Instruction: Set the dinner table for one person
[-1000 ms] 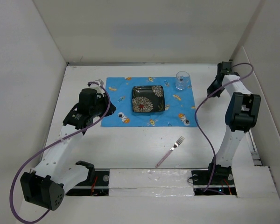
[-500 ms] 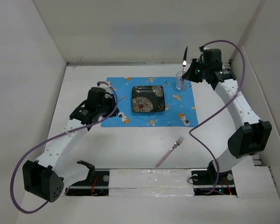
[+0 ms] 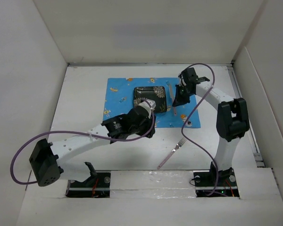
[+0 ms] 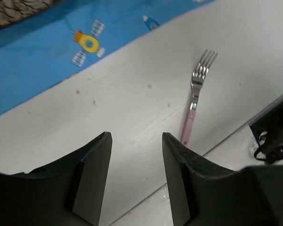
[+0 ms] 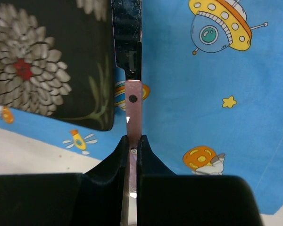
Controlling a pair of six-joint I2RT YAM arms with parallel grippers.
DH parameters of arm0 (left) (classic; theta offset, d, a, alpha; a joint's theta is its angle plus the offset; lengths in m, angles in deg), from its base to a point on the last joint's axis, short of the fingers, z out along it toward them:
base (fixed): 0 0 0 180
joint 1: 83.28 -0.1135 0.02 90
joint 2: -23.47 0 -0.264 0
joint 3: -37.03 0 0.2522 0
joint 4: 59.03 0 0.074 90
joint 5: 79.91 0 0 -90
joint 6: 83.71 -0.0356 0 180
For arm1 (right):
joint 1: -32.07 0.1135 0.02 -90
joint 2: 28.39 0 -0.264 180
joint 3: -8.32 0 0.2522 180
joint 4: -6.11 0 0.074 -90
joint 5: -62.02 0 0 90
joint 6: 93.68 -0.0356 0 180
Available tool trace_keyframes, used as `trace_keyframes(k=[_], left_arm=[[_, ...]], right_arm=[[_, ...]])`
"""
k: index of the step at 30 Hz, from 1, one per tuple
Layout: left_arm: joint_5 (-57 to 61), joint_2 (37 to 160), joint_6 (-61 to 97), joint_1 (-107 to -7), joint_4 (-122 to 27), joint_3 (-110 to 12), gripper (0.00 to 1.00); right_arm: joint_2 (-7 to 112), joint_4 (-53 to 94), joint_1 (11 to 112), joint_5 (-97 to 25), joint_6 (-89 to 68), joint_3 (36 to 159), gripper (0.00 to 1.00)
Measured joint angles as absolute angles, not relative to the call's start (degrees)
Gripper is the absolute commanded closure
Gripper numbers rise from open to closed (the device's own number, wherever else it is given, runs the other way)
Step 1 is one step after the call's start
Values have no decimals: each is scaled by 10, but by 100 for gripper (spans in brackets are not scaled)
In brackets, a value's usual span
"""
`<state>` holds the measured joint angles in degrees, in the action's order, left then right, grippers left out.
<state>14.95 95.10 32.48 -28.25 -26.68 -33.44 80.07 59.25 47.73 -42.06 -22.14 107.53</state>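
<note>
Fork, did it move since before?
No. The fork lies on the table at the same spot, just short of the near right corner of the placemat.

The left gripper [image 4: 134, 143] moved from the left edge of the placemat [image 4: 47, 47] to its near edge, by the fork [image 4: 196, 96]. The right gripper [image 5: 132, 143] brought the knife [image 5: 133, 99] down beside the right edge of the plate [image 5: 47, 61].

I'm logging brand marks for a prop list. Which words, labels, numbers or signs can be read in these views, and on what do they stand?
No text can be read in any view.
The placemat has only cartoon pictures (spacecraft, stars, an astronaut), no letters.
The knife in the right gripper shows rivets on its handle but no visible stamp.
The fork, plate and table show no lettering.
</note>
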Motion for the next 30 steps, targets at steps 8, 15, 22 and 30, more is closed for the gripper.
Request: trace_keyframes(k=[8,15,22,30], left_arm=[[145,984,329,-218,-284,-306,54],[122,1011,322,-209,-314,-306,53],[111,1078,292,-175,-337,-306,53],[82,1106,260,-150,-353,-310,53]], right_arm=[[838,584,479,-397,-225,1075,100],[852,568,479,-383,-235,1073,71],[854,567,479,-375,-239,1062,60],[772,606,479,-374,-242,1084,100]])
